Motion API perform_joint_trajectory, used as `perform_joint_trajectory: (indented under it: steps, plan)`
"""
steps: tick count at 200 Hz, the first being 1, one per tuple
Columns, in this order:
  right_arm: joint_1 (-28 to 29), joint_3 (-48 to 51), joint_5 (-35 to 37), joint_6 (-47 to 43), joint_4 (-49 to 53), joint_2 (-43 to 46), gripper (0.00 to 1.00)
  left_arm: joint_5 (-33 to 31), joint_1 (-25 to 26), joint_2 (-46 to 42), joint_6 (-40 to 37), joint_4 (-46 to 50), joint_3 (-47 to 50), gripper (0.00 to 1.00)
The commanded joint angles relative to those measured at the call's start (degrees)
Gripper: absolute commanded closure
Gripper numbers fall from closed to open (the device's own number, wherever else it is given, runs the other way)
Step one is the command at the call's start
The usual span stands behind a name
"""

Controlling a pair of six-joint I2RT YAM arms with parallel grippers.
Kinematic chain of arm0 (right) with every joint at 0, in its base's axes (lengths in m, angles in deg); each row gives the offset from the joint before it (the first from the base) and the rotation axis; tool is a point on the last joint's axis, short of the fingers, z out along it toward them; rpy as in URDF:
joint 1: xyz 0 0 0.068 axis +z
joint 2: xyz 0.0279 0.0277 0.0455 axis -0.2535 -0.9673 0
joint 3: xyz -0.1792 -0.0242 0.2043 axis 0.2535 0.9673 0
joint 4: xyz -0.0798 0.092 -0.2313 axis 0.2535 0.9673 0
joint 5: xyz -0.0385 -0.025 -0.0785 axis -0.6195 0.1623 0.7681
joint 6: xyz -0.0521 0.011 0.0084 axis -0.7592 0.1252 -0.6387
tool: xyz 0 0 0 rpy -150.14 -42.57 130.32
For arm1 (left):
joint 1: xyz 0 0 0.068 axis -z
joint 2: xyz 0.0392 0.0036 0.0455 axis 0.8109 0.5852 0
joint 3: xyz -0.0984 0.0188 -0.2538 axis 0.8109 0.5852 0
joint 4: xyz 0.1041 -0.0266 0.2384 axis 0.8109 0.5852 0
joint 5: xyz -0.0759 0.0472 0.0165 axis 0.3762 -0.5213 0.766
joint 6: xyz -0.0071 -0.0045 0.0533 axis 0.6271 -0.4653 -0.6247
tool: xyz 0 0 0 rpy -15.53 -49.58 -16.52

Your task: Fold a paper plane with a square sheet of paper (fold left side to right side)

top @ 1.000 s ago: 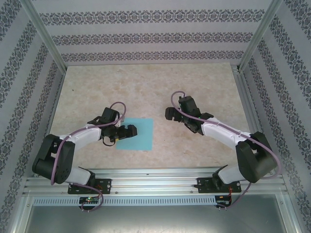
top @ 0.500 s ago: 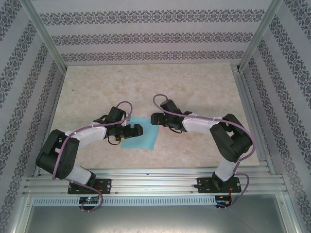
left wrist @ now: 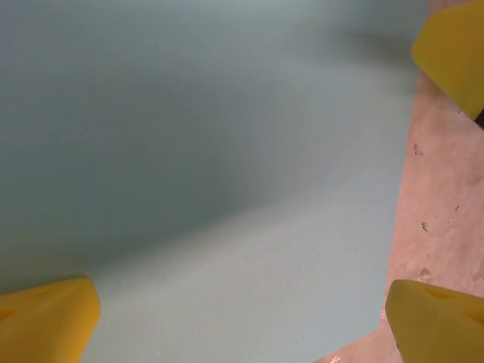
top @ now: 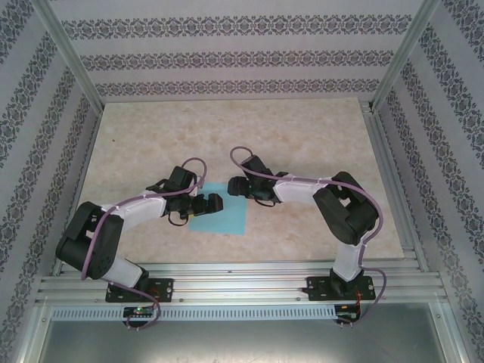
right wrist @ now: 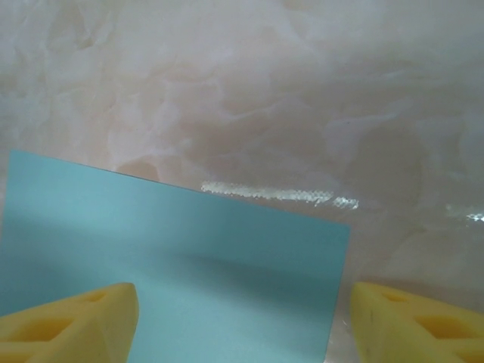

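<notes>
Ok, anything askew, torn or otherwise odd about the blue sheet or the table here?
Nothing stands out. The square sheet of paper lies flat and unfolded on the table, and the edges and corner seen from the wrist views look clean, with no tear or crumple.

Square sheet of paper flat on marbled table. Right gripper parted: one yellow fingertip over sheet, other beside its edge.

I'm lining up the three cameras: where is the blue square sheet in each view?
Top external: sheet just below centre.
Left wrist: sheet across left and centre, edge at right.
Right wrist: sheet in the lower left, corner at right.
Shared landmark: the marbled tabletop bordering it.
</notes>
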Motion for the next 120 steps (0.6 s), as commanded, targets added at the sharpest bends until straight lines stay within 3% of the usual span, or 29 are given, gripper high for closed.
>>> perform_joint_trajectory:
  steps: [1, 88, 120]
  plan:
    - [1.7, -1.2, -5.3, 2.4, -1.2, -2.7, 0.29, -2.1, 0.7, 1.7, -0.1, 2.0, 1.1, 0.00]
    - [4.2, -3.0, -7.6, 3.0, -1.9, -3.7, 0.41, -2.0, 0.8, 1.9, -0.1, 1.3, 1.1, 0.00]
    - [3.7, -2.5, -8.1, 2.6, -3.0, -2.6, 0.53, -1.5, 0.7, 1.5, -0.2, 0.9, 1.1, 0.00]
